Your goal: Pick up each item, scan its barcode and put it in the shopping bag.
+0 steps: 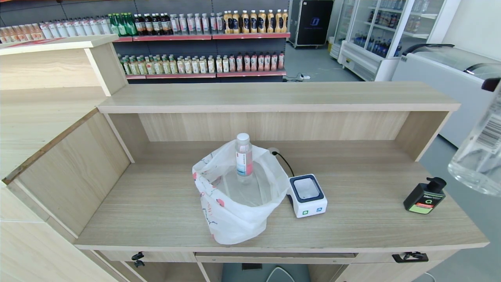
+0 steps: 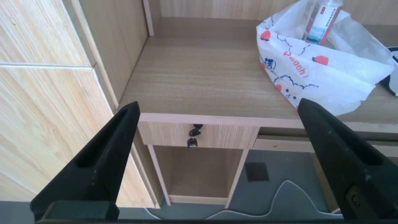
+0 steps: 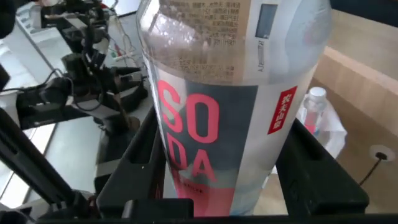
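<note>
Clear soda bottle [image 3: 230,93], red lettering, clamped in right gripper [image 3: 221,177]; left gripper [image 2: 219,111] wide open, empty. Shopping bag [image 1: 231,213] and scanner [image 1: 307,196] at worktop [image 1: 156,203] centre; pump bottle [image 1: 424,196] near right edge.

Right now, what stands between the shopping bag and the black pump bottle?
The barcode scanner, right beside the shopping bag; then bare counter. Head view shows it.

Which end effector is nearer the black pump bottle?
Right: the right end effector holds a soda bottle raised right of the pump bottle; the left end effector is left of the shopping bag, before the counter.
</note>
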`<state>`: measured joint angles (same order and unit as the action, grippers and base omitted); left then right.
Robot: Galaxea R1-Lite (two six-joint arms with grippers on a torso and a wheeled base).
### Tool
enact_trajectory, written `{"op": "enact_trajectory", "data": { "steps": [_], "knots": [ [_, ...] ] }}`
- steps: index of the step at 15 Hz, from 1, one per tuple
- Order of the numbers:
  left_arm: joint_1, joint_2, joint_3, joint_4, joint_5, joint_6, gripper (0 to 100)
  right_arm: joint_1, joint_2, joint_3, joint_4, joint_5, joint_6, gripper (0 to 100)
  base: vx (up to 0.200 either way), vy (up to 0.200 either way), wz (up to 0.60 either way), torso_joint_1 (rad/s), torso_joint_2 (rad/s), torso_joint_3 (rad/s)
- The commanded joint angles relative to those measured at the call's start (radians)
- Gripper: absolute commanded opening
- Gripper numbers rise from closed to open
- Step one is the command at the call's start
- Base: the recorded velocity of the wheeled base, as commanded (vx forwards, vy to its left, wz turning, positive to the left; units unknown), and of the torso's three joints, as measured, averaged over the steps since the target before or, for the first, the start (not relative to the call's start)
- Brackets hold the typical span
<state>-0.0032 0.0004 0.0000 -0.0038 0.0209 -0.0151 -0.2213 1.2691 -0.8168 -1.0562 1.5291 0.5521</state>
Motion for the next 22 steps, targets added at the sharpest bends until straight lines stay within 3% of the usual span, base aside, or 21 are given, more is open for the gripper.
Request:
{"op": "enact_trajectory", "data": {
  "steps": [1, 4, 6, 7, 8, 9, 12, 14, 15, 18, 22],
  "knots": [
    [0.000, 0.000, 0.000, -0.001, 0.001, 0.000, 100, -0.095, 0.147, -0.002, 0.053, -0.001, -0.198, 0, 0.000, 0.000, 0.00, 0.000, 0.00, 0.000],
    [0.000, 0.000, 0.000, -0.001, 0.001, 0.000, 100, -0.128, 0.226, -0.074, 0.392, -0.015, -0.719, 0, 0.000, 0.000, 0.00, 0.000, 0.00, 0.000],
    [0.000, 0.000, 0.000, -0.001, 0.001, 0.000, 100, -0.182, 0.230, -0.107, 0.762, -0.070, -1.029, 0, 0.000, 0.000, 0.00, 0.000, 0.00, 0.000],
    [0.000, 0.000, 0.000, -0.001, 0.001, 0.000, 100, -0.191, 0.219, -0.151, 0.941, -0.118, -1.087, 0, 0.000, 0.000, 0.00, 0.000, 0.00, 0.000],
    [0.000, 0.000, 0.000, -0.001, 0.001, 0.000, 100, -0.194, 0.208, -0.173, 1.018, -0.133, -1.083, 0, 0.000, 0.000, 0.00, 0.000, 0.00, 0.000],
    [0.000, 0.000, 0.000, -0.001, 0.001, 0.000, 100, -0.194, 0.165, -0.183, 1.119, -0.222, -1.060, 0, 0.000, 0.000, 0.00, 0.000, 0.00, 0.000],
    [0.000, 0.000, 0.000, -0.001, 0.001, 0.000, 100, -0.176, 0.099, -0.179, 1.119, -0.425, -0.836, 0, 0.000, 0.000, 0.00, 0.000, 0.00, 0.000],
    [0.000, 0.000, 0.000, -0.001, 0.001, 0.000, 100, -0.101, 0.084, -0.205, 1.084, -0.731, -0.590, 0, 0.000, 0.000, 0.00, 0.000, 0.00, 0.000],
    [0.000, 0.000, 0.000, -0.001, 0.001, 0.000, 100, -0.075, 0.085, -0.216, 1.081, -0.807, -0.561, 0, 0.000, 0.000, 0.00, 0.000, 0.00, 0.000],
    [0.000, 0.000, 0.000, -0.001, 0.001, 0.000, 100, -0.052, 0.101, -0.219, 1.125, -0.900, -0.684, 0, 0.000, 0.000, 0.00, 0.000, 0.00, 0.000],
    [0.000, 0.000, 0.000, -0.001, 0.001, 0.000, 100, -0.052, 0.088, -0.216, 1.180, -0.986, -0.710, 0, 0.000, 0.000, 0.00, 0.000, 0.00, 0.000]
  ]
}}
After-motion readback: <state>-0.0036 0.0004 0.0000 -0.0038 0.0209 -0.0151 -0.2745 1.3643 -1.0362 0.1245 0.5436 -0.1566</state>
